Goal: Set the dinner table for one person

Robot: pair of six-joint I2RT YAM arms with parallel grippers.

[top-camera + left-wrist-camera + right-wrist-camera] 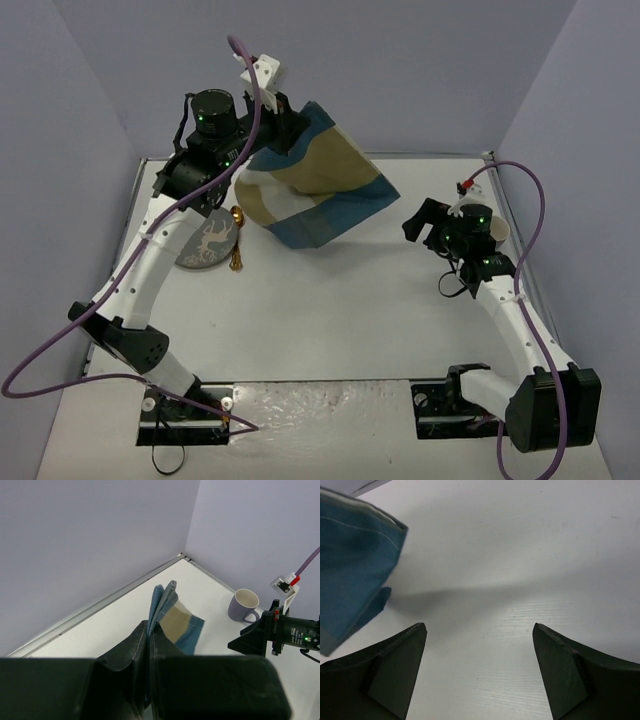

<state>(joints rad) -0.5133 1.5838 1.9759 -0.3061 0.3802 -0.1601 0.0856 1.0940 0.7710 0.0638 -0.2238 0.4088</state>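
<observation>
Top external view, dinner setting under way: pressed together on one edge of a blue-and-tan striped placemat (318, 185), the left gripper (288, 122), raised high over the back left of the white desk (330, 320), with the cloth hanging folded and slack, clear of the surface. Lying on the desk below and to the left: a grey plate (203, 247), with gold cutlery (237, 245) just beside its rim. Hovering to the right of the cloth's low corner, spread wide and holding nothing: the right gripper (425, 225). Standing near the back right corner in the left wrist view: a lilac mug (243, 605).

Judged as the step in hand: laying the placemat flat.

To do it well:
- Lower toward the bare middle of the desk, well apart from plate and mug.
- Bring the right gripper onto the free hanging corner and close on one layer only, not the whole fold.
- Draw the two corners apart until taut.
- Touch the near edge down first, then ease the rest flat, square to the desk's front edge.
- Keep the trailing cloth from sweeping the cutlery or tipping the mug on the way down.
- Let go only once no fold lies trapped beneath.
</observation>
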